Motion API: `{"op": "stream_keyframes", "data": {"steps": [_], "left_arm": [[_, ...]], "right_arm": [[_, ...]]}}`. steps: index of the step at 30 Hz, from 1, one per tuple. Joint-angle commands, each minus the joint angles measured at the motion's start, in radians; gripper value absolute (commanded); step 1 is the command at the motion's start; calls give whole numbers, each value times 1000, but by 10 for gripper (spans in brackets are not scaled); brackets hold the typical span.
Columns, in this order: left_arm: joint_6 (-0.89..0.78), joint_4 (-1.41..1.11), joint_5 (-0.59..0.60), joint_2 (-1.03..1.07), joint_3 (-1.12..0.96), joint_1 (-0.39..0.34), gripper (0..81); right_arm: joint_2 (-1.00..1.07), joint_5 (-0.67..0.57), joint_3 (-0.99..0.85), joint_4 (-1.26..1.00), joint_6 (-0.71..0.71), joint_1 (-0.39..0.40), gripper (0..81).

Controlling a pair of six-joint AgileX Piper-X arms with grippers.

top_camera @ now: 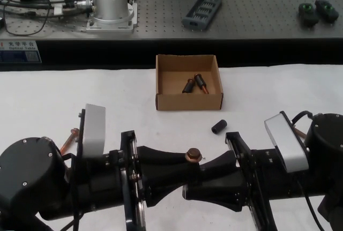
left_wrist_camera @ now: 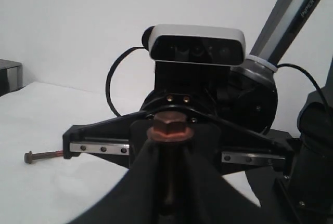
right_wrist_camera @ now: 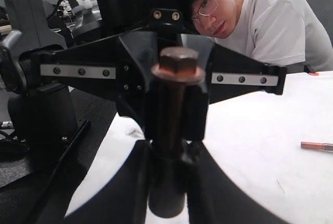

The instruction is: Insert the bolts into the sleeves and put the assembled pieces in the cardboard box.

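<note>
Bolt is standing upright at mid-bench, pinched between the two grippers, on my side of the box. Left gripper is clamped on the shank just under the hex head. Right gripper is closed on the sleeve lower down. The shank runs into the sleeve, but I can't tell how deep. From above, the fingers hide everything under the head.

Box sits on the white cloth with two assembled pieces inside, lying close together; can't tell if they touch. A loose sleeve lies between the box and the right arm.

Spare bolt is by the left arm, partly hidden behind its camera. Second spare bolt has one end hidden behind the right gripper's rail.
</note>
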Motion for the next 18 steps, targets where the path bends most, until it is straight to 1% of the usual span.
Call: {"op": "stream_keyframes", "data": {"steps": [1, 7, 14, 18], "left_arm": [[23, 1, 36, -2, -1, -4, 6], [26, 14, 49, -2, -1, -4, 6], [198, 159, 44, -2, -1, -4, 6], [202, 157, 47, -2, -1, -4, 6]], "right_arm": [[-12, -11, -7, -31, 13, -5, 71], [-12, -11, -7, -47, 19, -5, 71], [-12, 12, -7, -47, 19, -5, 71], [-12, 12, -7, -47, 19, -5, 71]]}}
